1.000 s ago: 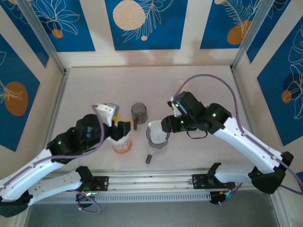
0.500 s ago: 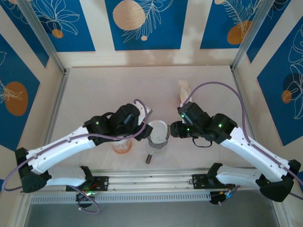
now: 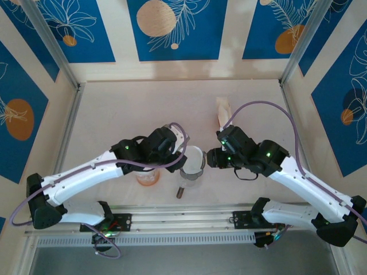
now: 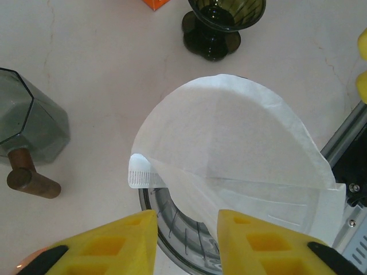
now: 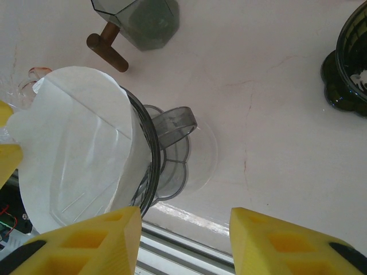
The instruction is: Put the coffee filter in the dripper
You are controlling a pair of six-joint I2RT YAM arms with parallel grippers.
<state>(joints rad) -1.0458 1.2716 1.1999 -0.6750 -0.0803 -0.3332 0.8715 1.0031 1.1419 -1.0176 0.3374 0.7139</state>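
Left hand (image 3: 180,153) and right hand (image 3: 208,158) flank the dripper (image 3: 190,173).

Left wrist view: the coffee filter (image 4: 229,149) hides most of the dripper (image 4: 178,223); the top edge crops the dark green glass (image 4: 221,26), the left edge the grey cup (image 4: 28,123).

Pale bench (image 3: 114,114), faintly cracked, walled on three sides. Standing on it near the front edge: a clear grey dripper (image 5: 175,123) on a clear glass jug. Close by, a grey faceted cup (image 4: 28,123) with a wooden handle and a dark green stemmed glass (image 4: 221,23). Just left of the dripper, an orange-bottomed cup (image 3: 148,177). Toward the back right, a pale paper piece (image 3: 222,109).
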